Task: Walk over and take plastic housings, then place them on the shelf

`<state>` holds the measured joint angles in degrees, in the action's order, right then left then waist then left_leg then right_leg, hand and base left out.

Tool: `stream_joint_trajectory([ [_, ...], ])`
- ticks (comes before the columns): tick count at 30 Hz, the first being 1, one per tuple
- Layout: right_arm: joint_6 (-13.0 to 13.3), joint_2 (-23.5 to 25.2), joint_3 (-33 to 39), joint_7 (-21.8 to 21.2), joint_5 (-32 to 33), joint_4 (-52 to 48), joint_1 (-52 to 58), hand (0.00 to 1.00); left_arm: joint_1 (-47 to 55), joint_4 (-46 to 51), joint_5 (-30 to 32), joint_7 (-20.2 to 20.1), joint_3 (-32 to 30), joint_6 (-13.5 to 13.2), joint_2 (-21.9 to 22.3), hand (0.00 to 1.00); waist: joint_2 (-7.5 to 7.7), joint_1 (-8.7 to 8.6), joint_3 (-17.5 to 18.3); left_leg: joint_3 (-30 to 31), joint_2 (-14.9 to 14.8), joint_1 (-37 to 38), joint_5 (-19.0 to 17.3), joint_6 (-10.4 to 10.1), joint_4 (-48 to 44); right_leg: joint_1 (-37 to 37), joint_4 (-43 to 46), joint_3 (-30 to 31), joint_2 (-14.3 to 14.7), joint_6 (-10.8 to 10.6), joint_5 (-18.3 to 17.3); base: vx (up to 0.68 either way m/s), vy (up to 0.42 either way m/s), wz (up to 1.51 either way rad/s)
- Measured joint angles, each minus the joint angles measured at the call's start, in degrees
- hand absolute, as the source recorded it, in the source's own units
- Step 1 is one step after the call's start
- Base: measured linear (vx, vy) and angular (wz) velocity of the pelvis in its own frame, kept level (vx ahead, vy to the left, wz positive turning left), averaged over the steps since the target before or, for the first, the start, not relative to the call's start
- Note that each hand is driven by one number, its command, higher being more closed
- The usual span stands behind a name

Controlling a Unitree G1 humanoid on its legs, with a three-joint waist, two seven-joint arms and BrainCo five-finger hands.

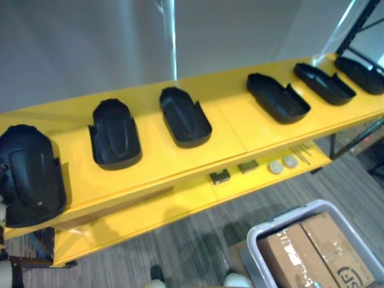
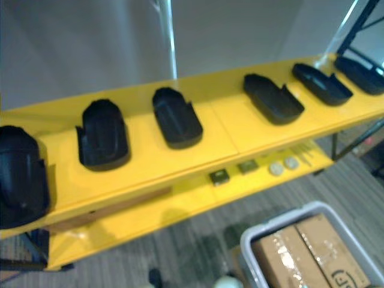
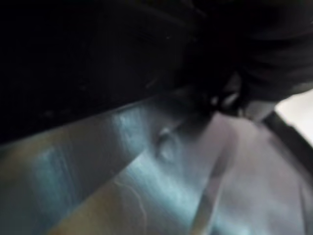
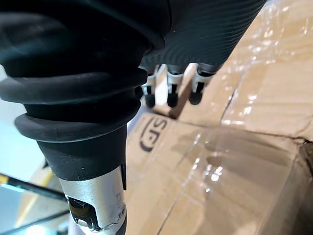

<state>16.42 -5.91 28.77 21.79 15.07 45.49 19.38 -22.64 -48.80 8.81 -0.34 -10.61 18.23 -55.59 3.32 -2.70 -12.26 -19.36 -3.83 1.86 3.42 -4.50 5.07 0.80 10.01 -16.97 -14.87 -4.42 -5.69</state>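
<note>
Yellow shelf (image 1: 228, 126) holds six black plastic housings (image 1: 185, 117); leftmost housing (image 1: 30, 174) maybe unreleased, left hand (image 3: 259, 44) unreadable. Right hand (image 4: 205, 34) fingers (image 4: 169, 93) relaxed, empty.

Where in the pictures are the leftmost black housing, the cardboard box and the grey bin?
Leftmost black housing (image 1: 30, 174): left eye view, its domed back.
Cardboard box (image 1: 312, 249): left eye view, taped top.
Grey bin (image 1: 288, 219): left eye view, upper left rim.

Workshop: yellow shelf (image 1: 231, 117) of housings (image 1: 185, 117)

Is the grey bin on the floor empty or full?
Not empty. A brown cardboard box with shiny tape takes up the part of the grey bin in view.
</note>
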Motion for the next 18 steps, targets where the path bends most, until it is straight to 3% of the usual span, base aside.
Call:
stream_joint_trajectory([
  [3,0.0,0.0,0.0,-1.0,0.0,0.0,-0.3,0.0,0.0,0.0,-0.2,0.5,0.0,-0.6,0.1,1.0,-0.26,-0.62,-0.2,-0.1,0.2,0.2,0.1,0.0,-0.3,0.3,-0.3,0.1,-0.1,-0.8,0.5,0.12,0.011,0.08],
  [4,0.0,0.0,0.0,-1.7,0.0,0.0,-0.8,0.0,0.0,0.0,-1.0,1.0,0.0,-0.6,0.1,0.0,-0.28,-0.9,-0.2,-0.3,0.2,0.3,0.1,0.0,-0.4,0.5,-0.3,0.1,-0.1,-1.1,0.7,0.13,0.017,0.1],
  [11,0.0,-0.1,0.0,-3.1,-0.1,0.0,-3.5,0.0,0.2,-0.3,-1.6,5.9,0.0,0.0,3.4,0.0,-2.07,-1.2,-2.6,-2.7,-0.1,2.1,0.1,0.0,-0.4,0.9,0.8,1.4,0.0,-1.3,0.8,0.05,0.016,-0.09],
  [18,0.9,-0.3,0.0,-3.2,-0.1,0.0,-3.6,0.0,0.1,-0.2,-1.6,13.7,-0.7,4.7,4.4,0.0,-2.47,-1.5,-3.2,-3.3,-0.1,2.0,0.0,-0.1,-0.4,-0.3,0.8,2.1,0.0,-1.6,0.6,-0.03,0.015,-0.11],
])
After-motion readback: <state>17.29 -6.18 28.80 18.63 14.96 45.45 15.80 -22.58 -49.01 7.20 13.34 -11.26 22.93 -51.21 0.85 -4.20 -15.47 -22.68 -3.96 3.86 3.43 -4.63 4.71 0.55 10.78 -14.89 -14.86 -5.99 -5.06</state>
